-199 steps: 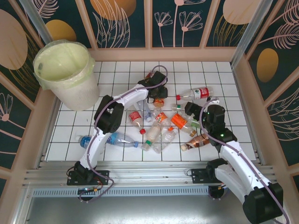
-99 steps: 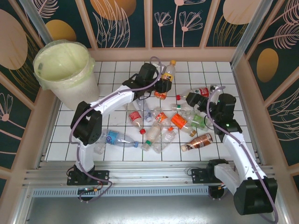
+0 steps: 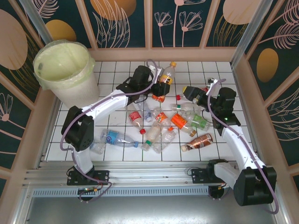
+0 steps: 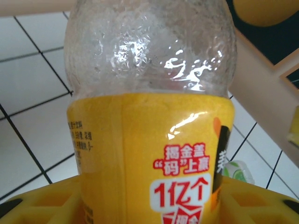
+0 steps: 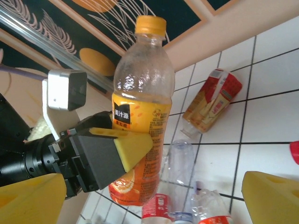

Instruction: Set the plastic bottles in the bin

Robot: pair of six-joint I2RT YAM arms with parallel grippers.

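One orange juice bottle [image 3: 165, 74] sits clamped at its label [image 4: 154, 154] by the left gripper [image 3: 160, 88], upper centre. Up close the label reads "1亿个" in red; the right wrist view adds its orange cap [image 5: 150, 24]. The right gripper [image 3: 192, 93] gapes wide. The bin [image 3: 77, 95] stands upper left, with other bottles [image 3: 163, 123] heaped mid-floor.

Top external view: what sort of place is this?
Probably a staged robot test cell: a white tiled table fenced by leaf-patterned panels, with plastic bottles scattered near a bag-lined bin.

White tiled table [image 3: 112, 70], dark floral wall panels [image 3: 182, 23], wooden frame [image 3: 187, 54]
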